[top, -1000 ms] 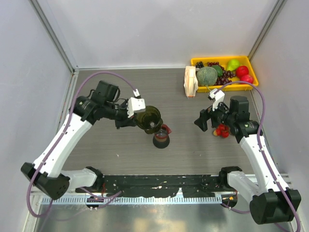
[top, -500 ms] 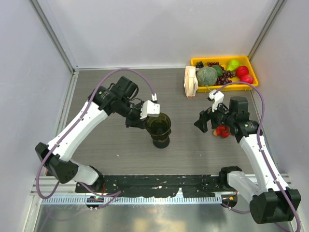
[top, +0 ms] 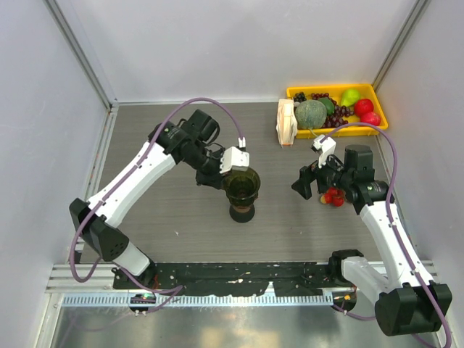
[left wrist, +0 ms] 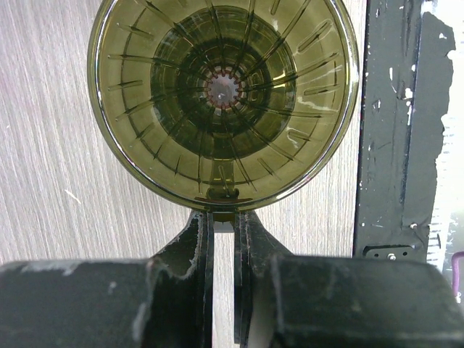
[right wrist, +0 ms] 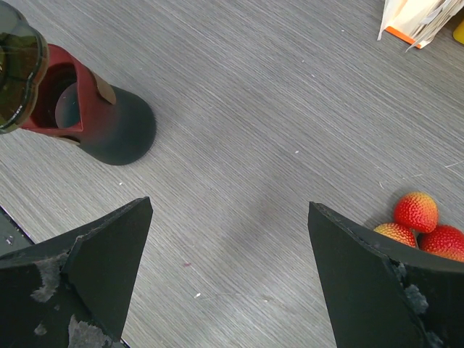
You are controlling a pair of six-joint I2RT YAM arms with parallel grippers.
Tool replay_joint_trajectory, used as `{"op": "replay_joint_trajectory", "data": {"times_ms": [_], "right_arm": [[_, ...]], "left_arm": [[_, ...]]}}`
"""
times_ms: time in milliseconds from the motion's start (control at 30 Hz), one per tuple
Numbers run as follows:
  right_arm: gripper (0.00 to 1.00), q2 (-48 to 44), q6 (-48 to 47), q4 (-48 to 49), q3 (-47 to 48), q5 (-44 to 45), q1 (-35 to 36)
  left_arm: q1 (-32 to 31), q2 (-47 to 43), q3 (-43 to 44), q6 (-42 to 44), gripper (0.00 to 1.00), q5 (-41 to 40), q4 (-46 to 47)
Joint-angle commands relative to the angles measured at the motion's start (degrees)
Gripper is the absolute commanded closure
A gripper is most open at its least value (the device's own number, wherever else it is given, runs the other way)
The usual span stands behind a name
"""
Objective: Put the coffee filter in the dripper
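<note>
The dripper [top: 241,185], a dark olive translucent funnel, is directly over the small black cup with a red inside [top: 241,212]. I cannot tell whether it rests on the cup. My left gripper [top: 222,174] is shut on the dripper's small side handle. In the left wrist view I look straight down into the empty dripper [left wrist: 223,101], with the gripper [left wrist: 223,217] pinching the handle. My right gripper [top: 308,181] is open and empty over bare table, right of the cup [right wrist: 109,127]. Its wrist view shows the gripper [right wrist: 229,206] and the dripper's edge [right wrist: 14,65]. No single coffee filter is in view.
An upright pack of white papers with an orange edge [top: 286,123] stands at the back right, and shows in the right wrist view [right wrist: 420,18]. A yellow tray [top: 382,109] of fruit sits beside it. Red bumpy fruits [top: 333,196] lie under the right arm [right wrist: 417,217].
My left arm has swung right with the dripper, from beside the black cup to directly over it. The right arm has not moved.
</note>
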Motion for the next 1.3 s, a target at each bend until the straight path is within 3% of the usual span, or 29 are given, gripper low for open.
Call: {"op": "replay_joint_trajectory", "data": {"times_ms": [0,500,1267], "right_arm": [[0.05,-0.6,-0.6,0.8,0.9,-1.3,-0.1],[0.05,-0.5,-0.6,0.4,0.7,-2.1,-0.1],[0.05,-0.4,-0.7,0.5,0.8,-2.2,-0.1]], "left_arm": [[-0.5,1.0,2.1,-0.3,0.95,1.5,0.3],[-0.5,5.8,3.2,-0.5,0.92,2.6,1.0],[-0.5,5.5,2.9,0.2,0.86,1.9,0.8]]}}
